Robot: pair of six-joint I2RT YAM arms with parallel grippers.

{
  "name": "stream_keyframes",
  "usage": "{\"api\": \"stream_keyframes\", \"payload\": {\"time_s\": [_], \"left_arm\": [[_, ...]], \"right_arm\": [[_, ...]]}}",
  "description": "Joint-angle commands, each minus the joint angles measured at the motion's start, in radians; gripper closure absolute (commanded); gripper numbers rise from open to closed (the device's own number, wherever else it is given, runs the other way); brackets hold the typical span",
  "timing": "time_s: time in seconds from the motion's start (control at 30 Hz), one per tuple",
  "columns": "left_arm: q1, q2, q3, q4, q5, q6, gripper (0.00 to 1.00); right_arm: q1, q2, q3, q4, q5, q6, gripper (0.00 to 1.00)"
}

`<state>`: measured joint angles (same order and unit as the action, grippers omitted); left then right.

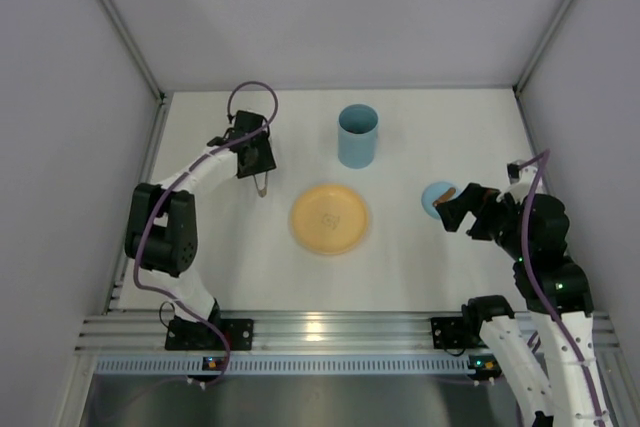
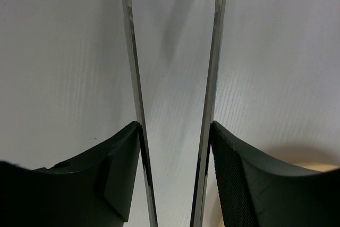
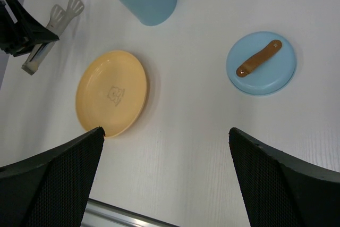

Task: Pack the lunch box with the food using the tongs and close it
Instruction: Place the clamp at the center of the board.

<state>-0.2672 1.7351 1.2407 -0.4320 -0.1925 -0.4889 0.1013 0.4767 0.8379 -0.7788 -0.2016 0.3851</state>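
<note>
The left hand (image 1: 257,167) is over the far left part of the white desk (image 1: 240,257). It is clamped on the tongs (image 1: 262,185). In the left wrist view, its two black fingers (image 2: 106,179) press on the outside of the two thin silver arms, one finger on each arm. The arms run out in front of the hand and spread a little as they go. I cannot tell if the tips touch the desk.

Next, to the right, is a round yellow plate (image 1: 330,218). It lies flat near the middle of the desk, apart from the tongs. It has a small drawing in its middle.

Behind the plate and a bit to the right stands the lunch box (image 1: 358,135). It is a tall light-blue cup. It stands upright with its top open and does not touch the plate. In the right wrist view a small brown bit shows at its top edge, but I cannot tell what that is.

Further right, a flat light-blue lid (image 1: 435,195) lies on the desk. It has a brown strap on top and is well apart from the lunch box.

On the far right, the right hand (image 1: 455,212) is near the lid. Its two black fingers (image 3: 53,184) are wide apart, and the bare desk shows between them.
</note>
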Motion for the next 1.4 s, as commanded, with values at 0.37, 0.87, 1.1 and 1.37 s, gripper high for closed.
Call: {"api": "stream_keyframes", "payload": {"time_s": [0.37,0.87,1.1,1.37], "left_arm": [[0.002,0.179,0.135,-0.054,0.058,0.004,0.32],[0.0,0.064,0.174,-0.191,0.019,-0.02,0.04],[-0.116,-0.32,0.117,-0.234,0.143,0.024,0.03],[-0.237,-0.707,-0.11,-0.26,0.14,0.098,0.01]], "right_arm": [[-0.014,0.065,0.013,0.046,0.013,-0.02,0.0],[-0.014,0.218,0.05,0.042,0.094,-0.029,0.01],[-0.014,0.477,0.105,0.15,0.171,0.047,0.01],[-0.012,0.81,0.257,0.19,0.34,0.118,0.22]]}}
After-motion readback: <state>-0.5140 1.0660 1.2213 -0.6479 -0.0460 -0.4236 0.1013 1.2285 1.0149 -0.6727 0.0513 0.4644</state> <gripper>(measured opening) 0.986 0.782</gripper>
